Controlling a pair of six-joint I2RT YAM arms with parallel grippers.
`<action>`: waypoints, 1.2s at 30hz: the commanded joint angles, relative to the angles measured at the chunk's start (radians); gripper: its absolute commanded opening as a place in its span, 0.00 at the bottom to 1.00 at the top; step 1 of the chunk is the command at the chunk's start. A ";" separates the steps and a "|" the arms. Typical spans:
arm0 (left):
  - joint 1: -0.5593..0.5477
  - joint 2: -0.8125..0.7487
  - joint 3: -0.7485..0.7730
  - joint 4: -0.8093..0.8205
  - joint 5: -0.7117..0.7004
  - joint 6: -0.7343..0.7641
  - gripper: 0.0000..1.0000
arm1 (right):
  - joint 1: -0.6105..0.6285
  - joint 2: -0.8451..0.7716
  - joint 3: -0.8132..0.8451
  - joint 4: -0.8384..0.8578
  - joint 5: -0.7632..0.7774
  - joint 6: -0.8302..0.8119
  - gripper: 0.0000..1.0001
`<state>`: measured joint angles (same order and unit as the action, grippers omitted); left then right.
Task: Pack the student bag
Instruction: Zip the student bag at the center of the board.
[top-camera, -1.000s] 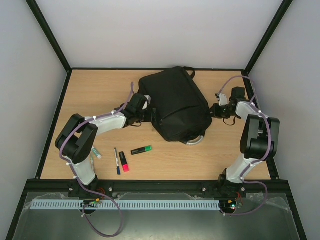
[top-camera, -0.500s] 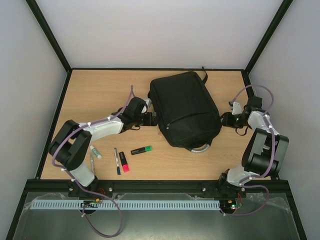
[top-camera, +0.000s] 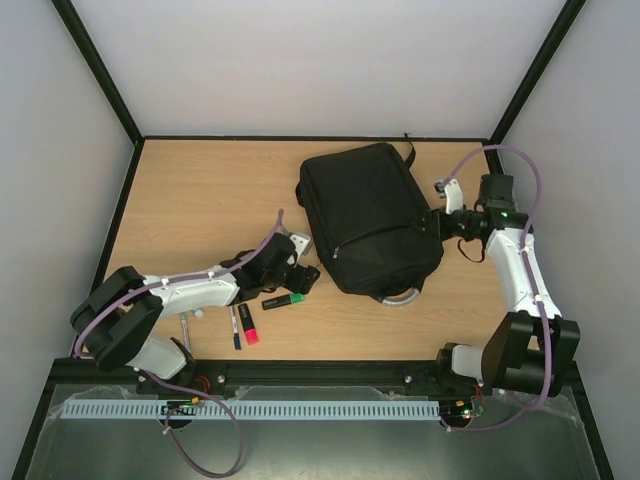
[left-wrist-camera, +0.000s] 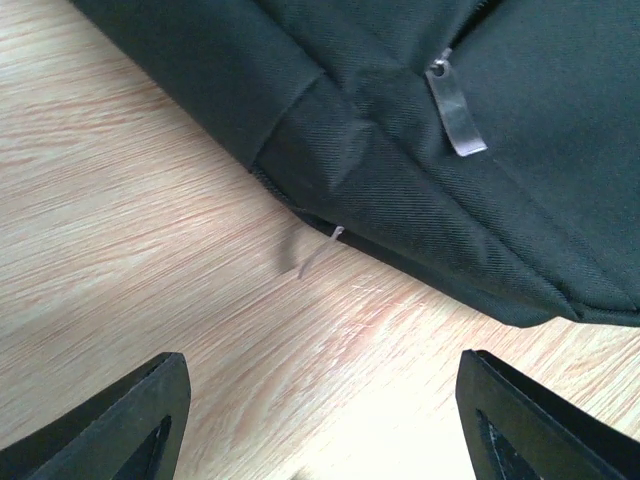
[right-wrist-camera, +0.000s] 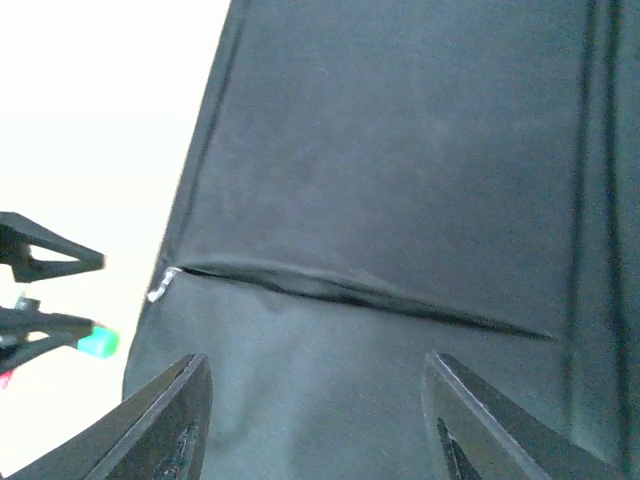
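The student bag (top-camera: 368, 212) is laid flat on the table (top-camera: 200, 190), right of centre and closer to the far edge, with its grey loop handle (top-camera: 402, 296) turned toward the near edge. A zipper pull (left-wrist-camera: 455, 112) is seen on its black fabric in the left wrist view. The left arm is stretched low and nearly flat over the table from its base at the near-left corner, and the left gripper (top-camera: 308, 275) is held just beside the bag's near-left corner. Its 2 fingers (left-wrist-camera: 140, 420) are spread wide, nothing is held between them, and only bare wood and the bag's edge are seen ahead. The right arm is raised from its base at the near-right corner, is extended along the right edge and is bent at the wrist toward the bag. The right gripper (top-camera: 430, 222) is placed at the bag's right side, with its jaws parted over black fabric and a pocket seam (right-wrist-camera: 370, 295), and nothing is pinched. Whether its fingertips touch the fabric cannot be told. Near the left gripper, toward the near edge, a green highlighter (top-camera: 284, 299), a pink marker (top-camera: 247, 324) and a white and blue pen (top-camera: 234, 325) are laid on the wood.
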<state>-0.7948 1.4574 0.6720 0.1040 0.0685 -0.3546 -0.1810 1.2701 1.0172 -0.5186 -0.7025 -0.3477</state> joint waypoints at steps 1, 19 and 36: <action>-0.032 0.042 -0.015 0.110 -0.076 0.105 0.74 | 0.091 0.062 0.074 0.060 -0.043 0.123 0.56; -0.029 0.291 0.081 0.232 -0.051 0.292 0.55 | 0.267 0.720 0.371 0.203 0.058 0.345 0.40; -0.015 0.255 0.035 0.297 -0.023 0.316 0.19 | 0.268 0.800 0.359 0.180 0.089 0.349 0.38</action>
<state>-0.8146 1.7523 0.7319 0.3435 0.0284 -0.0517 0.0761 1.9919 1.4307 -0.2668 -0.6952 -0.0055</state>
